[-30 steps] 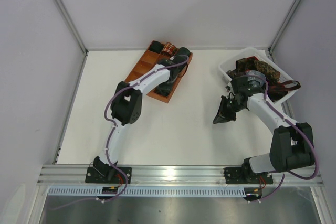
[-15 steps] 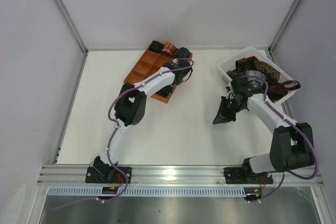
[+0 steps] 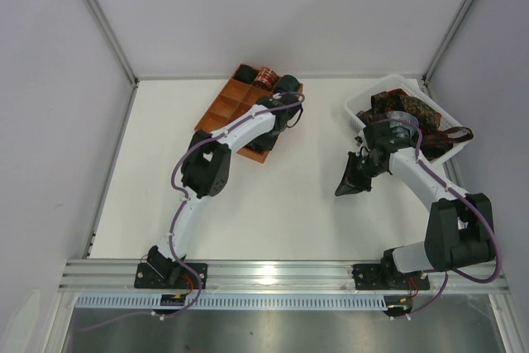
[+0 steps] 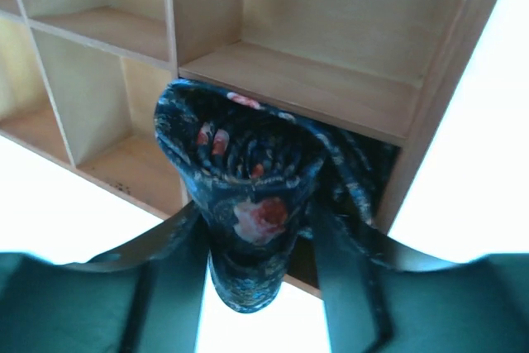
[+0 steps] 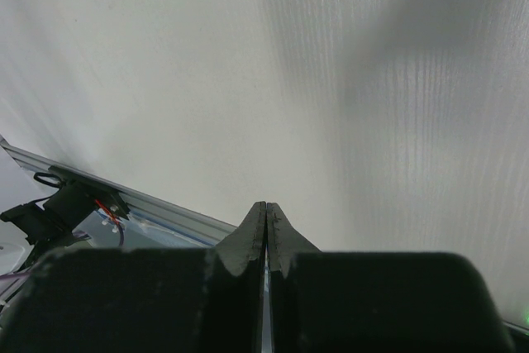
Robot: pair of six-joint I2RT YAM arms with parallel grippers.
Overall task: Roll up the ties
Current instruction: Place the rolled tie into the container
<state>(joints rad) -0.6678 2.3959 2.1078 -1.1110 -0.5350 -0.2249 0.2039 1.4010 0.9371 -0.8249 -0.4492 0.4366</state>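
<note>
The left pincer (image 4: 252, 241) grips a rolled tie (image 4: 244, 171) at a compartment along the tray's (image 4: 322, 93) right rim. More rolls (image 3: 266, 78) sit at the tray's far end. Right of the tray, the right pincer (image 5: 266, 221) hangs closed and empty above the worktop (image 5: 248, 80).

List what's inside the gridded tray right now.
Coiled ties occupy far cells of the tray; the left claw holds a floral coil at another cell. Cells beneath the arm are hidden.
</note>
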